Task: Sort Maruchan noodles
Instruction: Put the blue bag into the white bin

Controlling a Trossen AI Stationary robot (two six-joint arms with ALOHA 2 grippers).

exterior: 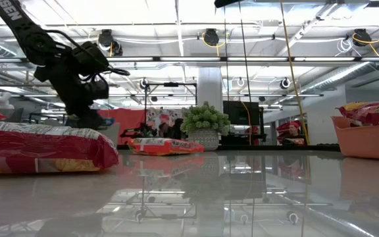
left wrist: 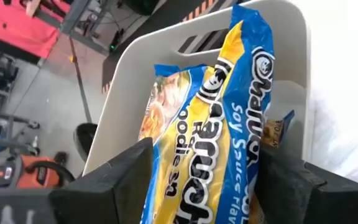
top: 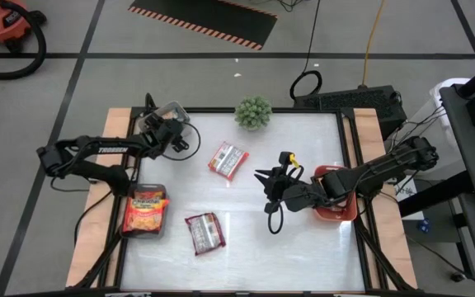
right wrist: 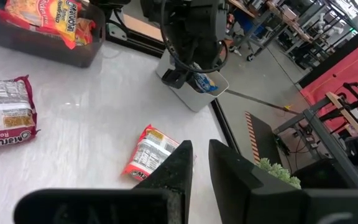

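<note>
light, crinkly noodle packets: grip flat across the middle

the left gripper (left wrist: 197, 180), jaws spread, is straddling a yellow maruchan packet (left wrist: 219, 118) inside the white bin (left wrist: 135, 81). the right gripper (right wrist: 194, 162) is hovering nearly closed and empty over bare table. the brittle contents probably suit gentle pinching.

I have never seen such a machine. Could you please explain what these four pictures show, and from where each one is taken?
It is a robot with two dark arms at a white table, sorting noodle packets. One camera looks down from above, one looks level across the table, and one sits on each wrist. The left gripper is over a white bin at the table's far left corner; a yellow packet stands between its fingers, inside the bin. The right gripper waits near the middle, holding nothing. Two red packets lie loose on the table. A grey bin holds a packet, and an orange bin sits on the right. A small plant stands at the far edge.
</note>
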